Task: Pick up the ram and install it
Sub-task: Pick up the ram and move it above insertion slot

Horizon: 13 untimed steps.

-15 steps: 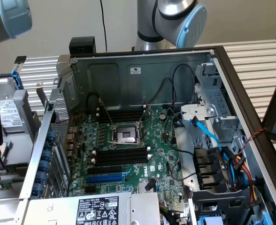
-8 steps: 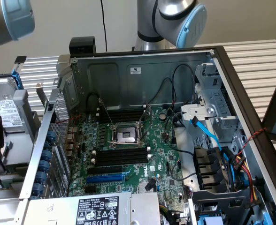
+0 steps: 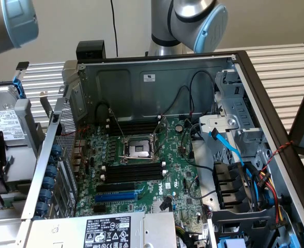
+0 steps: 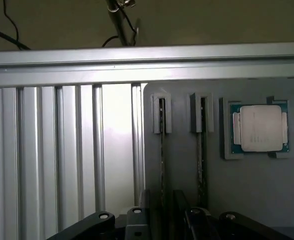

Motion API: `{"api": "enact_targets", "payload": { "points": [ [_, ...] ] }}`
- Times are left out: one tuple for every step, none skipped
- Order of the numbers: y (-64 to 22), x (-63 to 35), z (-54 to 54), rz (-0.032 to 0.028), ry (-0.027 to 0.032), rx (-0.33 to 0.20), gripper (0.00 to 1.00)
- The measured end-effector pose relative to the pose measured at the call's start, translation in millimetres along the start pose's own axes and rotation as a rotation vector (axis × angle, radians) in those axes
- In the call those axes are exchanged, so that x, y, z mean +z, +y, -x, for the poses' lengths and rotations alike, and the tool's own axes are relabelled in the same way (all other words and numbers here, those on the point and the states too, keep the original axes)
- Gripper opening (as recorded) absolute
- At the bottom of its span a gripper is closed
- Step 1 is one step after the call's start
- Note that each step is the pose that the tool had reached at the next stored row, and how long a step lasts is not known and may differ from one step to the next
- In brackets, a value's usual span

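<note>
Ram stands on edge in one groove of the gray holder, the groove nearest to the holder's edge, and we see it as a thin dark line. A second stick stands the same way in the next groove of the holder, and a square chip lies in a pocket of the holder past that stick. The gripper hangs over the holder with its fingers a little apart and grips nothing. The ram runs through the gap, and we cannot tell if a finger touches it. The holder lies on a ribbed metal table. In the exterior view we see the open case, and the black slots on its board stand empty. How the case lies to the holder we cannot tell.
</note>
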State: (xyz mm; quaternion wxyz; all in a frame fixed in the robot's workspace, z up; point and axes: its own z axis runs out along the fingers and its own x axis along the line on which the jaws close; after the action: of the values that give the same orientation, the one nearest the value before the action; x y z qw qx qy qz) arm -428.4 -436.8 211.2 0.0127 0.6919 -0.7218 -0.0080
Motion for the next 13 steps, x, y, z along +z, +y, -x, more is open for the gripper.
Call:
{"api": "enact_targets", "payload": {
  "points": [
    [0.0,0.7,0.0,-0.0016,0.0001,-0.002,0.33],
    [0.1,1.2,0.0,-0.0025,0.0001,-0.004,0.33],
    [0.1,1.4,0.0,-0.0024,0.0002,-0.004,0.33],
    [0.0,1.4,0.1,-0.0024,0.0002,-0.005,0.33],
    [0.1,1.4,0.1,-0.0029,-0.0002,-0.006,0.33],
    [0.0,1.5,0.2,-0.0041,-0.0008,-0.007,0.33],
    [0.1,1.7,0.3,-0.0061,-0.001,-0.009,0.33],
    [0.1,1.9,0.4,-0.0089,-0.0009,-0.01,0.33],
    [0.0,2.4,0.5,-0.011,-0.0012,-0.011,0.33],
    [0.0,3.0,0.6,-0.0127,-0.0011,-0.012,0.33],
    [0.0,3.5,1.0,-0.0138,-0.0011,-0.014,0.33],
    [0.0,3.9,1.3,-0.0142,-0.0011,-0.015,0.33],
    [0.0,4.3,1.6,-0.0142,-0.0017,-0.017,0.33]
  ]
}}
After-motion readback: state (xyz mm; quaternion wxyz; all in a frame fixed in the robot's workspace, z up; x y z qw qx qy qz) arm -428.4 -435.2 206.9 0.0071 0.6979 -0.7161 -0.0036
